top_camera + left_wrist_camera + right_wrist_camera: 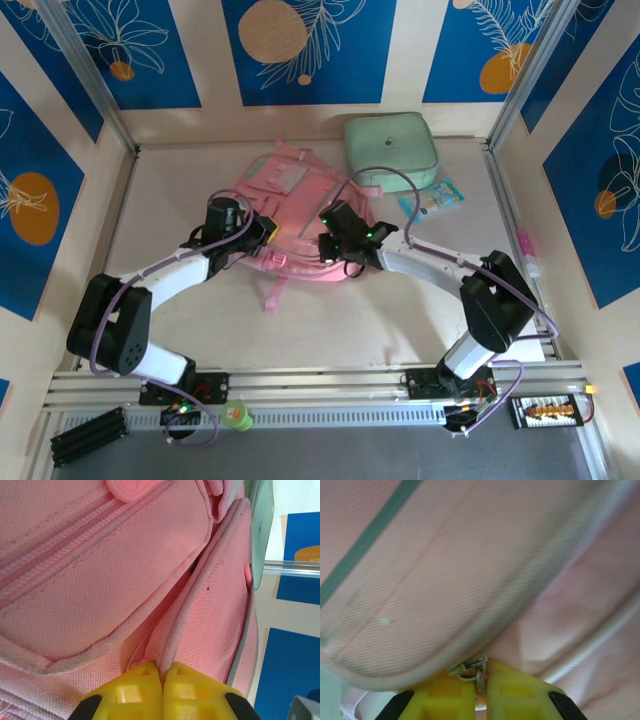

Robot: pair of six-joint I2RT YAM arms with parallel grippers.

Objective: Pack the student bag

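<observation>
At frame centre, the left gripper [265, 232] pinched a seam of the student bag [290, 200]. The right gripper [326, 246] clamped its zipper pull [470, 669].

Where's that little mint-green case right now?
In the overhead view, the mint-green case lies by the back wall, right of centre, just beyond the pink backpack.

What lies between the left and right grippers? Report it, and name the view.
The student bag itself. In the top external view its pink fabric spans the gap between the left gripper and the right gripper, and both are shut on it.
</observation>
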